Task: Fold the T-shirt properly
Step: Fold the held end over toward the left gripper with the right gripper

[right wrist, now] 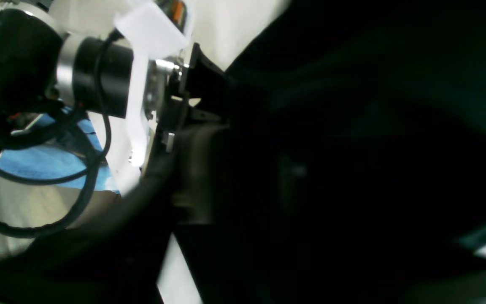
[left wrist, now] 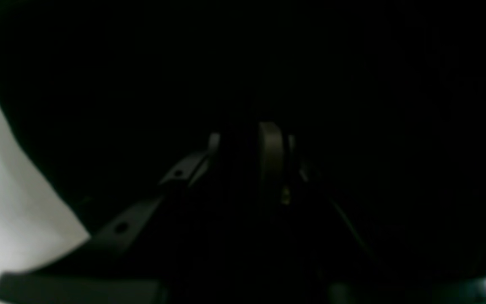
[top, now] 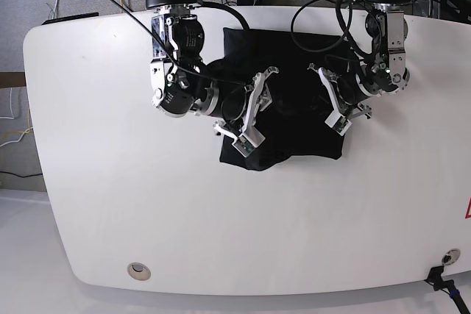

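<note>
On the white table (top: 110,182), toward its far edge, lies the black T-shirt (top: 283,145), folded into a rough rectangle with its near edge bulging a little toward the table's middle. Both arms reach out over it from the far side of the table. The right gripper (top: 263,101) sits over the shirt's left part as the base view shows it, and the left gripper (top: 318,97) is over the shirt's opposite part, near that side edge; the two are near each other, with cloth between them.

In the left wrist view the left gripper's dark fingers (left wrist: 270,156) stand close together, held above the black cloth (left wrist: 352,105), which fills nearly the whole picture; whether cloth is pinched between them cannot be told, since everything there is dark.

In the right wrist view the right gripper (right wrist: 209,169) is blurred and dark against the shirt (right wrist: 373,147), so I cannot tell whether its jaws are apart or together. Black cables (right wrist: 95,139) loop off the arm beside it.
</note>
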`<move>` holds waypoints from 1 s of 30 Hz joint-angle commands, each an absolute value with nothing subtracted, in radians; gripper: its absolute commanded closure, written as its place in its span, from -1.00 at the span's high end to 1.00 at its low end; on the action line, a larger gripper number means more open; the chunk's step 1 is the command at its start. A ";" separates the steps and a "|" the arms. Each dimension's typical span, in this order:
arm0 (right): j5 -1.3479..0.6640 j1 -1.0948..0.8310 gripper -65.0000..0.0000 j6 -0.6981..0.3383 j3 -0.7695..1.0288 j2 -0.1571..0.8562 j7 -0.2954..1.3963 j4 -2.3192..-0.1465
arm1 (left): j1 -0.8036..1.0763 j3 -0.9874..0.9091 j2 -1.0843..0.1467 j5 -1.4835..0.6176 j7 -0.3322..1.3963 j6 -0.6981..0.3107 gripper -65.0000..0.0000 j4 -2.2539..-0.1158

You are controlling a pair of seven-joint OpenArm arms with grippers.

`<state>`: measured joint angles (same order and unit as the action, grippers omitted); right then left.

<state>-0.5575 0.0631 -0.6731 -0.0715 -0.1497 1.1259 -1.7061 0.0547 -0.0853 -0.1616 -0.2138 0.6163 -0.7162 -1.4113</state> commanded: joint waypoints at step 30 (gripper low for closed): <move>-0.254 -0.008 -0.10 -0.630 -0.044 0.166 1.073 -1.939 | 0.036 -0.085 -0.170 -0.134 0.746 -0.698 -0.70 -1.537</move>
